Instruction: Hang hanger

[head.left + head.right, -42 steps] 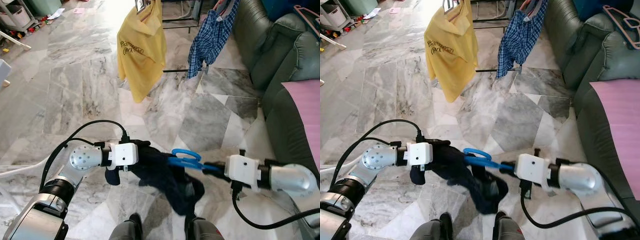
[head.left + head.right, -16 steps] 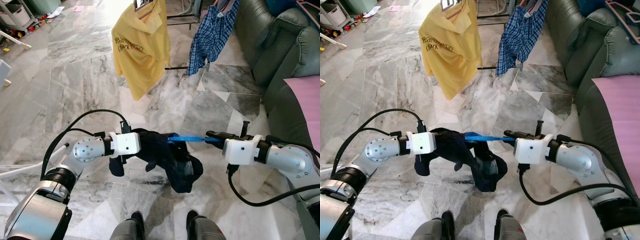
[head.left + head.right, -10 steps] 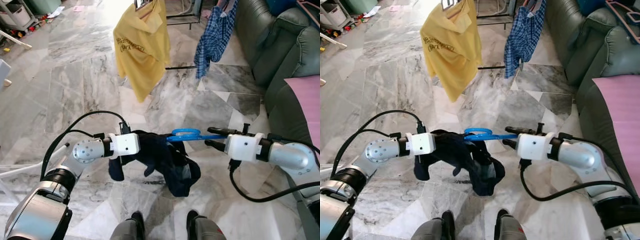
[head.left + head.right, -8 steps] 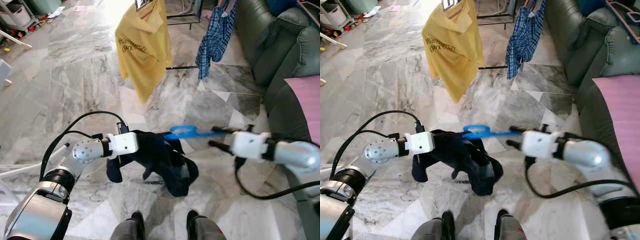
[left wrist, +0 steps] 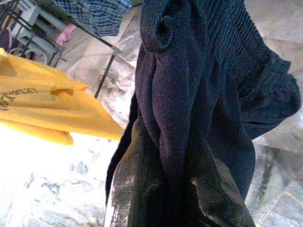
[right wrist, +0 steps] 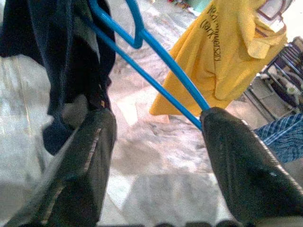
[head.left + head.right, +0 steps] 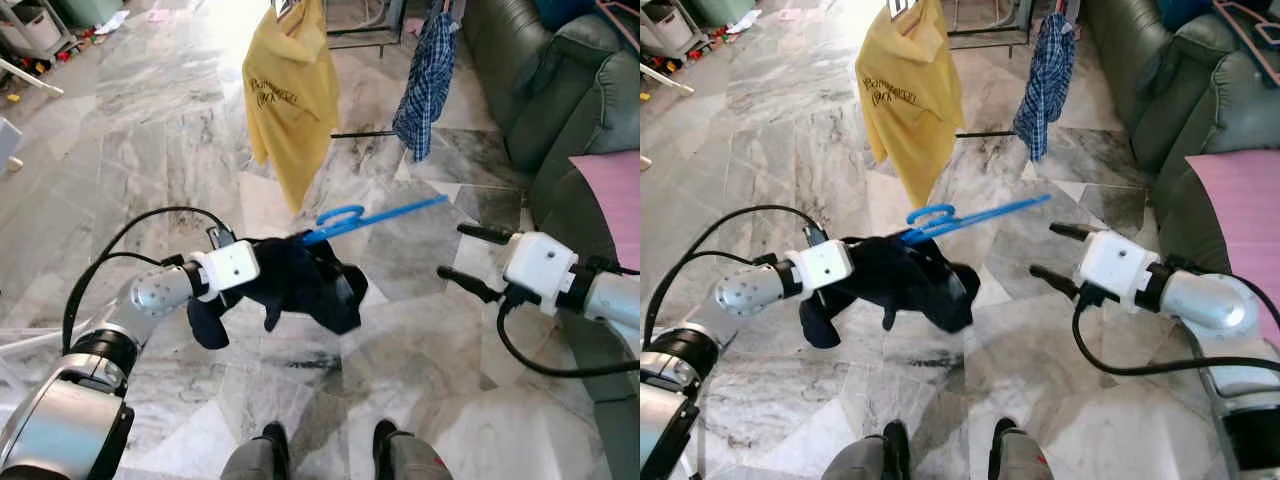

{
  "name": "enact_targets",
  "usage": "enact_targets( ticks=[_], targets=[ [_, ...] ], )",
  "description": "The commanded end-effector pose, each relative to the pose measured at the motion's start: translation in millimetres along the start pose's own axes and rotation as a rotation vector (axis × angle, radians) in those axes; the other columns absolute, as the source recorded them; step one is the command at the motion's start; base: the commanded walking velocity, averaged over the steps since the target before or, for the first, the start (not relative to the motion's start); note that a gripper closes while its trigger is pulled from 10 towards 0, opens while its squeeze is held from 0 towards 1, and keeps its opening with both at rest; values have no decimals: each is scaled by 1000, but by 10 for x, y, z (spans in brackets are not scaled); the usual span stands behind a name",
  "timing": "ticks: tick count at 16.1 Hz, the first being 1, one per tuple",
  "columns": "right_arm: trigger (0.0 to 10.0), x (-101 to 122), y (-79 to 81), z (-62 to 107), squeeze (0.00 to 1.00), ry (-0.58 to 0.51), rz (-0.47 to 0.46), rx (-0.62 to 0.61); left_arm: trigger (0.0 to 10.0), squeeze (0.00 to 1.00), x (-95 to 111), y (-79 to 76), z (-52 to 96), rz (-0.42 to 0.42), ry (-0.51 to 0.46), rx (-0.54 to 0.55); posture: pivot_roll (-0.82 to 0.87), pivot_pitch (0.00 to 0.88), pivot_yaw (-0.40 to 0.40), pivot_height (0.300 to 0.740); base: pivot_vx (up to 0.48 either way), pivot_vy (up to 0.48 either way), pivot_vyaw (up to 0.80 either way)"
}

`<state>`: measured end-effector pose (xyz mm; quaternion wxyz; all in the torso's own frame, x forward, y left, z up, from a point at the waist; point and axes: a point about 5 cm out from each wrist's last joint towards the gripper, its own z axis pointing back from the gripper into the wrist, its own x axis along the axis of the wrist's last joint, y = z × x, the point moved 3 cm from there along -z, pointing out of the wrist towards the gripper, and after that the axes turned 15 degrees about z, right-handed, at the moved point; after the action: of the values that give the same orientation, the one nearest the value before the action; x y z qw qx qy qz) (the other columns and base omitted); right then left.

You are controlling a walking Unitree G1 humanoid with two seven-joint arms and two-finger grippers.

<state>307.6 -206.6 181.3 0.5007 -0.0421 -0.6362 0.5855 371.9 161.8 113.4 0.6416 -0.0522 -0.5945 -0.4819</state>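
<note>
My blue plastic hanger (image 7: 372, 217) juts out level from a bunched dark navy garment (image 7: 300, 285), its hook clear of the cloth and its long arm pointing toward my right side; my left gripper (image 7: 262, 272) is clamped into that garment, holding it above the marble floor (image 7: 150, 150); my right gripper (image 7: 465, 258) sits just beside the hanger's free end, fingers spread wide, holding nothing; a yellow shirt (image 7: 290, 95) and a checked shirt (image 7: 428, 80) hang ahead.

Grey-veined marble floor (image 7: 150, 170), washed out by glare at the far end; dark green leather sofa (image 7: 560, 90) along the right, a pink cloth (image 7: 612, 190) draped over it; yellow shirt (image 7: 290, 90) and blue checked shirt (image 7: 428, 75) hanging from a black rack (image 7: 362, 36).
</note>
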Motion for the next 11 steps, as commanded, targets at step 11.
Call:
enact_targets(
  ticks=[11],
  targets=[
    [10000,-630,835,-339,1000,279,-680,-356,0,0,513,231,14,289,-341,63,-100,265,79,740,0,0,0]
  ],
)
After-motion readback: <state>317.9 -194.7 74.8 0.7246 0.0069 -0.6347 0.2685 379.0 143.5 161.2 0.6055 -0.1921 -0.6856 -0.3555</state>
